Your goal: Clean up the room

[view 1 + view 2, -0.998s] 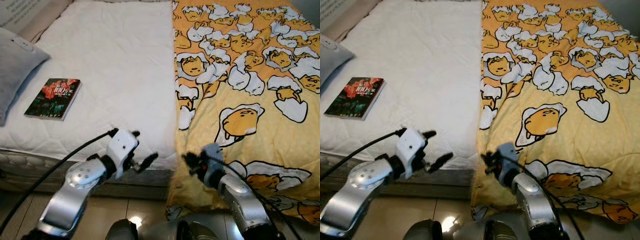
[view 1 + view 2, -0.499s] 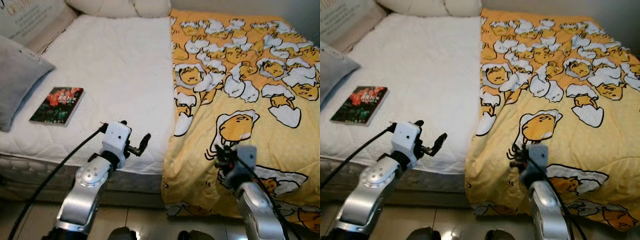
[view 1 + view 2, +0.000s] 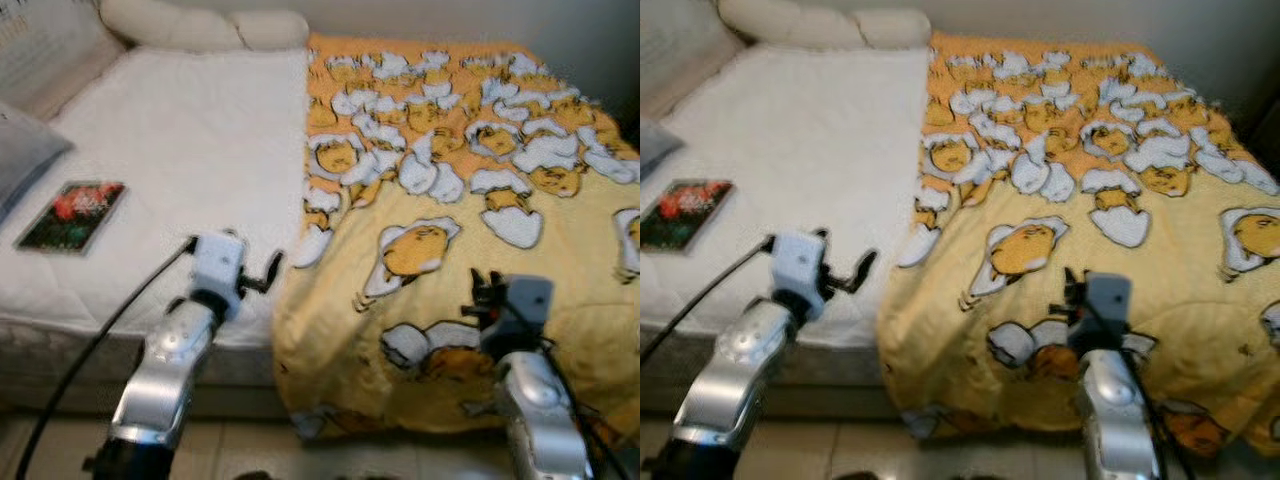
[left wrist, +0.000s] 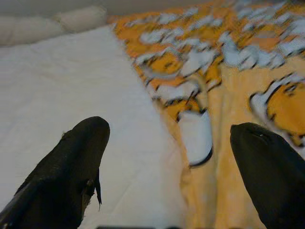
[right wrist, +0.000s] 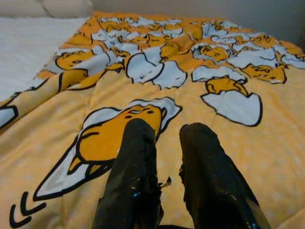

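Observation:
A yellow blanket (image 3: 450, 200) printed with egg cartoons covers the right half of the bed and hangs over its near edge. A book with a dark red cover (image 3: 70, 202) lies on the bare white mattress (image 3: 180, 140) at the left. My left gripper (image 3: 255, 255) is open, held over the mattress's near edge, just left of the blanket's edge (image 4: 195, 138). My right gripper (image 3: 480, 290) hovers low above the blanket's near part; its fingers (image 5: 136, 157) are almost together with nothing between them. Both eye views are blurred.
A grey pillow (image 3: 22, 150) lies at the far left of the bed and cream pillows (image 3: 200, 28) line its head. The bed's grey base (image 3: 50, 350) meets a tiled floor (image 3: 60, 440) in front of me. A black cable (image 3: 90, 350) trails from my left wrist.
The camera has swung right, so the bed sits further left in the picture. My left gripper now hangs closer to the blanket's edge, and my right gripper has come up over the blanket.

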